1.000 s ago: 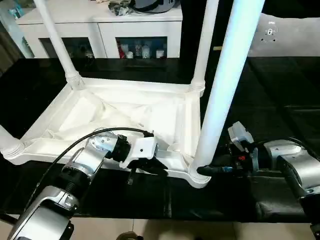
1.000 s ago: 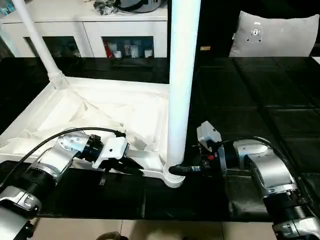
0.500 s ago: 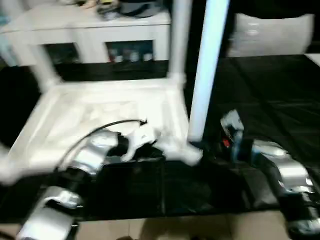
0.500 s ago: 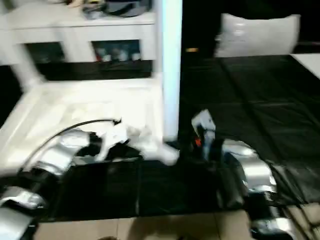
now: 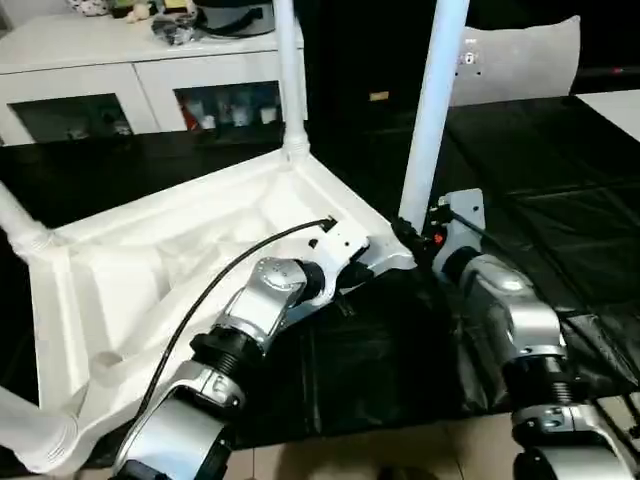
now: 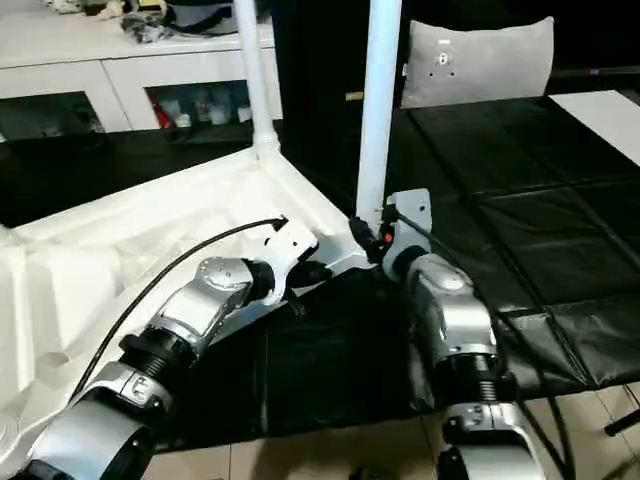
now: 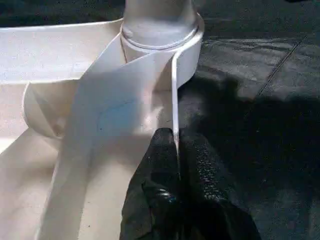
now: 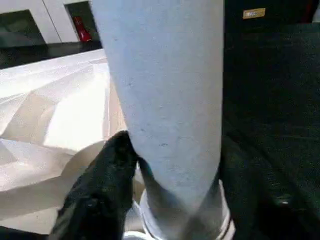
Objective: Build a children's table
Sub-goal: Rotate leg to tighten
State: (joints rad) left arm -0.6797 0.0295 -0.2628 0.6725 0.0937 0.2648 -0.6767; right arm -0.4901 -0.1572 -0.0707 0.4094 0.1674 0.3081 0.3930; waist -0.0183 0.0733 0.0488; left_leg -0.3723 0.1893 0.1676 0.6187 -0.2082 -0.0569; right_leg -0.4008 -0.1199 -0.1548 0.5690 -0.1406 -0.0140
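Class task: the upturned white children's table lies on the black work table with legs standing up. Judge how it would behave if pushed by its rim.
The children's table probably slides as one stiff piece: ribbed underside. Likely light: thin rim. Its tall legs might make it tippy.

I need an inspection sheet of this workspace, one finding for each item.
Surface: work table under a black cover.
Job's things: white children's table upside down, ribbed underside up; legs stand in its corner sockets, among them the near leg.
Clutter: nothing seen on the cover.
Grippers: left gripper shut on the tabletop's thin edge rib beside a corner socket; right gripper has its fingers around the near leg's base.
Cables: black cable along the left forearm.
Surroundings: white cabinet behind; white cushion at the back.
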